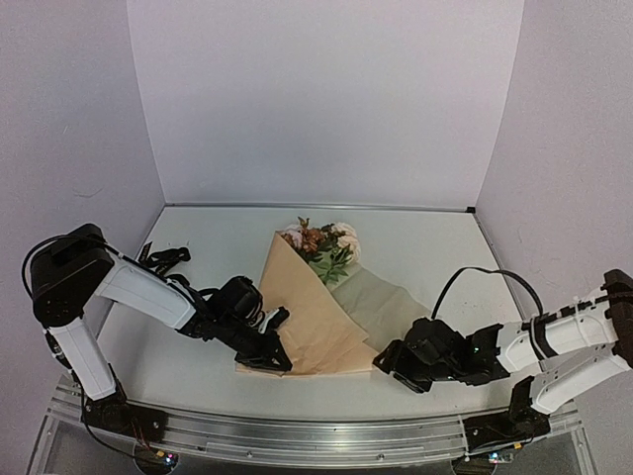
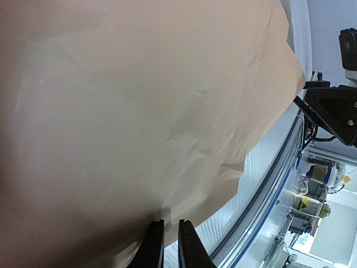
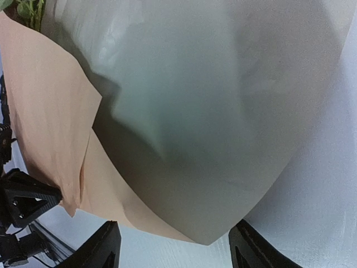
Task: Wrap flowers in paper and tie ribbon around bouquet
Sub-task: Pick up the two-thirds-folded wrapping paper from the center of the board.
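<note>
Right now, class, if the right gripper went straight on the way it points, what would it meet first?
The paper. The right gripper stands open with the sheet's near corner just ahead between its jaws, though depth is unclear.

Left arm [image 1: 148, 292] extended low toward centre; left gripper [image 1: 276, 360] jaws nearly together. Right arm [image 1: 554, 336] low, right gripper [image 3: 178, 251] jaws spread wide.

Robot lab, white booth walls [image 1: 326, 99], alu rail [image 1: 297, 436]
</note>
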`<state>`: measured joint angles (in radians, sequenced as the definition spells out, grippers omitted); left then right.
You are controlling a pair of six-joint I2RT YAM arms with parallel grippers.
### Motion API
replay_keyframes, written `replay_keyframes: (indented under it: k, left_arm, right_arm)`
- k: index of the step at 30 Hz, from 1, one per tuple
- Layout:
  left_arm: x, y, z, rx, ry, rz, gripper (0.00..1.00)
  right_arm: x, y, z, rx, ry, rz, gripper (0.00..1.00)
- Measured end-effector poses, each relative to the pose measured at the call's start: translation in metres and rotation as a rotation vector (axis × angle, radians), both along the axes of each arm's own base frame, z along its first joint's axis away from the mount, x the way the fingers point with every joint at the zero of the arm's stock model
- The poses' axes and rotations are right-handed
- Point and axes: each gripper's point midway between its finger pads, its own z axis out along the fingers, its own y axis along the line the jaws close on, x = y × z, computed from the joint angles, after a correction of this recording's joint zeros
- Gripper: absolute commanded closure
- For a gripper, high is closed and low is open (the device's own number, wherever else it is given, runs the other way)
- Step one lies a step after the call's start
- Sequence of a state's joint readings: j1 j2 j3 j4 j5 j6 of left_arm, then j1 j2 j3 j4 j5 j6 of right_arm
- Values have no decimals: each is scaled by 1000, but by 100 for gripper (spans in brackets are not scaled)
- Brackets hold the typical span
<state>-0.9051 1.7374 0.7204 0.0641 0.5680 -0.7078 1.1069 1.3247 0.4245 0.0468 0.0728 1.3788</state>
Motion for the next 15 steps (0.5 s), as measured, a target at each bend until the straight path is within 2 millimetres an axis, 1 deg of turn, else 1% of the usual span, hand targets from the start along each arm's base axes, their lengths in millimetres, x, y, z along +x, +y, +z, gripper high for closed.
replay_keyframes:
  k: [2,4,10,11,12,15]
  left_arm:
    - [1,0,0,1,-4,3,88]
    - [1,0,0,1,-6,4,88]
    - [2,0,0,2,-9,8,88]
    - [2,0,1,1,-9,8,88]
    - [4,-2,2,-2,-11,9,87]
    - [9,-9,8,-16,-24,11,88]
  right_arm:
    - [2,0,0,23,-7,-27,46]
    - [5,-2,-1,35,-13,-55,57]
    - [13,-8,-3,38,-42,-122,95]
    - [15,-9,-2,39,-50,-136,99]
    - [17,-10,-2,36,-61,-144,100]
    - [22,-13,5,33,-99,-156,100]
